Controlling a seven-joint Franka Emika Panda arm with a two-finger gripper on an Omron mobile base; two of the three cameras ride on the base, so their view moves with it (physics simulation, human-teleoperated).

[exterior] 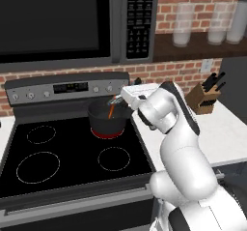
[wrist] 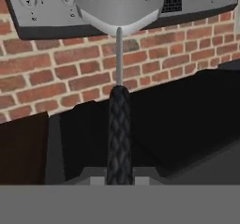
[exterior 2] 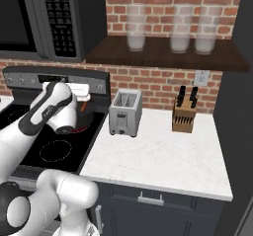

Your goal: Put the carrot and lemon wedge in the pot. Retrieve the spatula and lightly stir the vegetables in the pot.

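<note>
My gripper [wrist: 119, 178] is shut on the spatula's black handle [wrist: 119, 129]. Its thin shaft runs away from me to the flat silver-grey head [wrist: 117, 10], which points at the stove's control panel. From the left base view the gripper [exterior: 121, 98] hangs just above the right rim of the black pot [exterior: 107, 121], which sits on the rear right burner with red showing at its base. A slender orange carrot [exterior: 111, 111] stands tilted inside the pot under the hand. In the right base view the pot [exterior 2: 85, 119] is half hidden behind my arm. The lemon wedge is hidden.
The stove's control panel [exterior: 67, 87] rises right behind the pot, with the microwave [exterior: 72, 17] overhead. A toaster [exterior 2: 125, 112] and a knife block [exterior 2: 183, 116] stand on the white counter [exterior 2: 163, 156] to the right. Three other burner rings [exterior: 37, 166] lie bare.
</note>
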